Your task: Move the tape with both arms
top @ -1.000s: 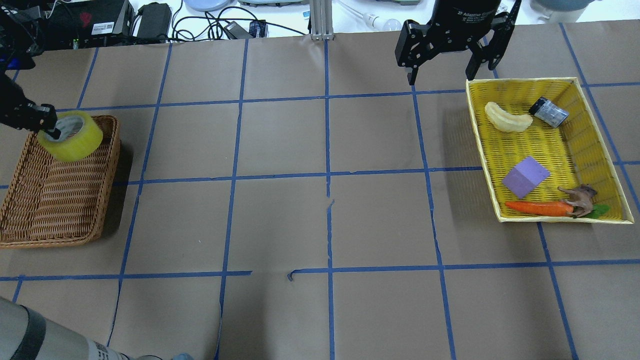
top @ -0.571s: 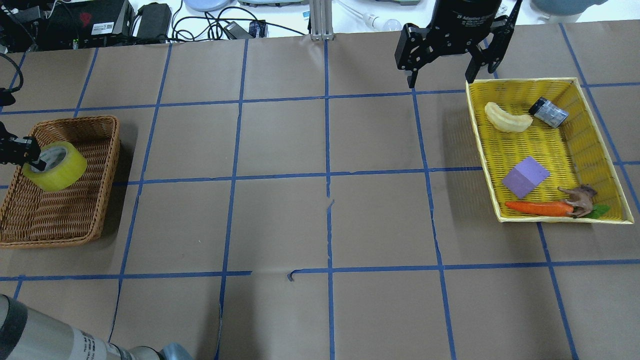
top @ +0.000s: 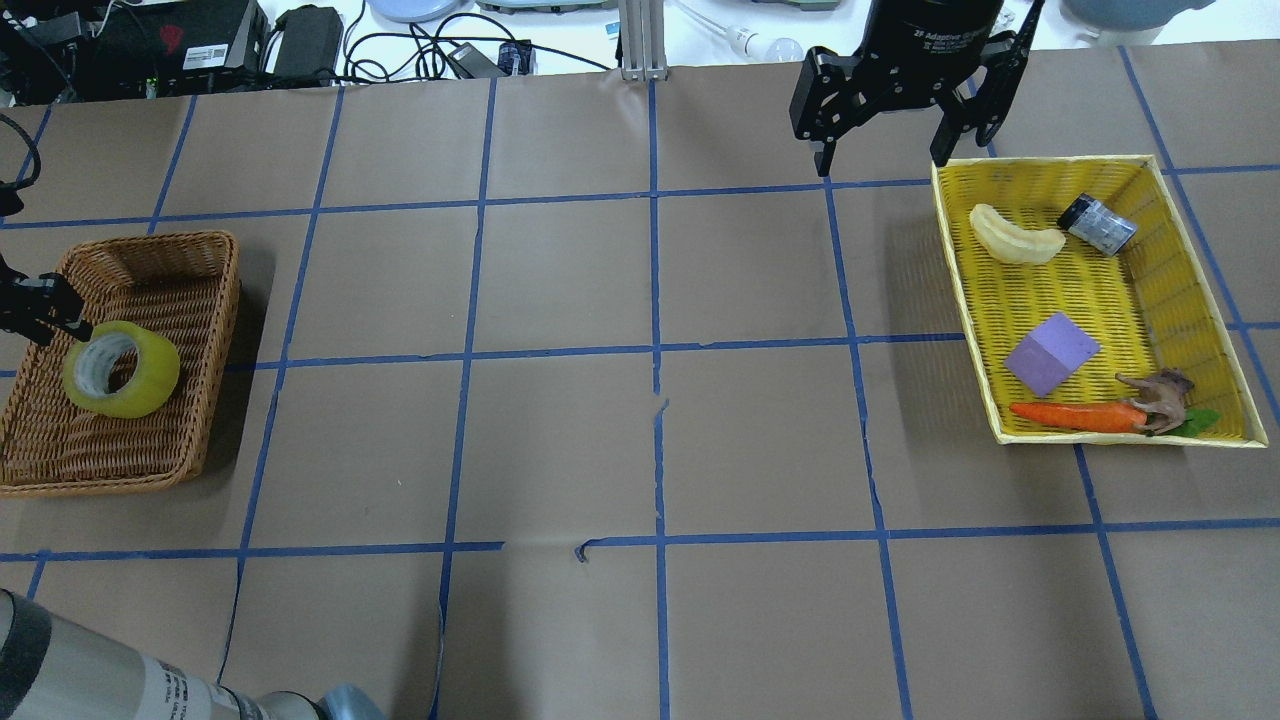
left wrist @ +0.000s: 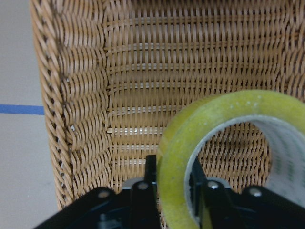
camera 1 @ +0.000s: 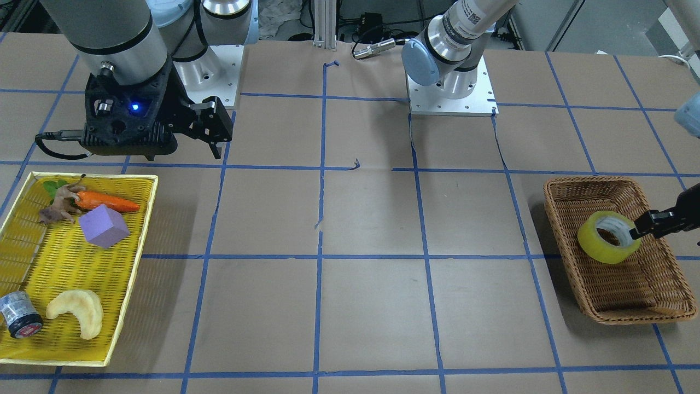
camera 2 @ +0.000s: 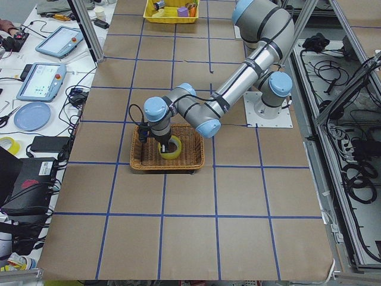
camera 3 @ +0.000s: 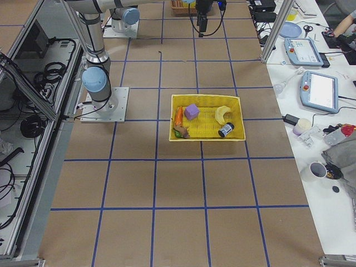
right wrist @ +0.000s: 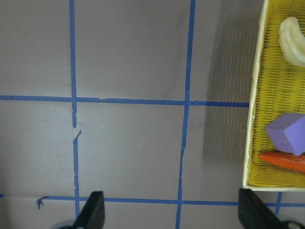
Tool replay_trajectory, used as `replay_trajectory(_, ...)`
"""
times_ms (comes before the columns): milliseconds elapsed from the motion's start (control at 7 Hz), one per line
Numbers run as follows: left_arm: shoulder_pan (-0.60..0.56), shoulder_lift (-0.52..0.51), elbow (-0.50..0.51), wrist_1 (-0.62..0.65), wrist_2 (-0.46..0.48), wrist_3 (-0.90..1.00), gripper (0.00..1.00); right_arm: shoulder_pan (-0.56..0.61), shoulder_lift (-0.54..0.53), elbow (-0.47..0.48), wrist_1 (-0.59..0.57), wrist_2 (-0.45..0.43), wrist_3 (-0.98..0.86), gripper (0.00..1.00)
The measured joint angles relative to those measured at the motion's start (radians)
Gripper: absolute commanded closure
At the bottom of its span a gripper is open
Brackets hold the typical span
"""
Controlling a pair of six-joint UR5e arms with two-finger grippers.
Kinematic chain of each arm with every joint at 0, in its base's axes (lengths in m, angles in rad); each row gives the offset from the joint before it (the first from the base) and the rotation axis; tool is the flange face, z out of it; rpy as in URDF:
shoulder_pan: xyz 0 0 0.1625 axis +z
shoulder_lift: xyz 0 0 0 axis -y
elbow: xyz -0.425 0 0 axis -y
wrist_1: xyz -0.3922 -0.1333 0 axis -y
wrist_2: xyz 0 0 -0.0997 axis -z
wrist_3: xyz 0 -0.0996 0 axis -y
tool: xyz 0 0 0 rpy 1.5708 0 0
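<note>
The tape (top: 148, 388), a yellowish roll with a whitish core, lies tilted in the brown wicker basket (top: 150, 470) at the table's left. My left gripper (top: 72, 328) reaches in from the left edge. In the left wrist view its fingers (left wrist: 143, 186) sit against both sides of the tape's (left wrist: 228, 109) wall, opening to let it go. The front view shows the same release of the tape (camera 1: 593, 246). My right gripper (top: 880, 160) hangs open and empty above the table, just left of the yellow tray (top: 960, 290).
The yellow tray holds a purple cube (top: 1050, 352), a carrot (top: 1075, 415), a toy animal (top: 1160, 398), a pale curved piece (top: 1015, 237) and a small jar with a dark lid. Cables and devices (top: 200, 40) lie beyond the table's far edge.
My left gripper has carried the tape from above the basket's far rim down into the basket, and the roll now sits flatter. The right gripper has barely moved.
</note>
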Motion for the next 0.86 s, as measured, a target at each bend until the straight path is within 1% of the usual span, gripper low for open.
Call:
replay_trajectory(143, -0.009, 0.04, 0.009, -0.037, 0.001, -0.025, 0.0, -0.001, 0.0, 0.001, 0.0, 0.002, -0.001, 0.0)
replay_trajectory(286, -0.026, 0.101, 0.03, -0.117, 0.0, -0.103, 0.0, -0.003, -0.001, 0.005, -0.003, 0.005, -0.001, 0.0)
replay_trajectory(429, -0.068, 0.167, 0.066, -0.226, -0.002, -0.216, 0.0, -0.004, -0.002, 0.013, -0.007, 0.005, -0.002, 0.0)
replay_trajectory(571, -0.159, 0.225, 0.109, -0.321, -0.004, -0.317, 0.0, -0.005, -0.004, 0.018, -0.01, 0.003, -0.002, 0.0)
replay_trajectory(714, -0.291, 0.269, 0.141, -0.381, -0.006, -0.381, 0.0, -0.004, -0.006, 0.02, -0.011, 0.002, -0.001, 0.0)
replay_trajectory(857, -0.43, 0.294, 0.154, -0.405, -0.007, -0.427, 0.0, -0.003, -0.007, 0.021, -0.012, 0.001, 0.0, 0.0)
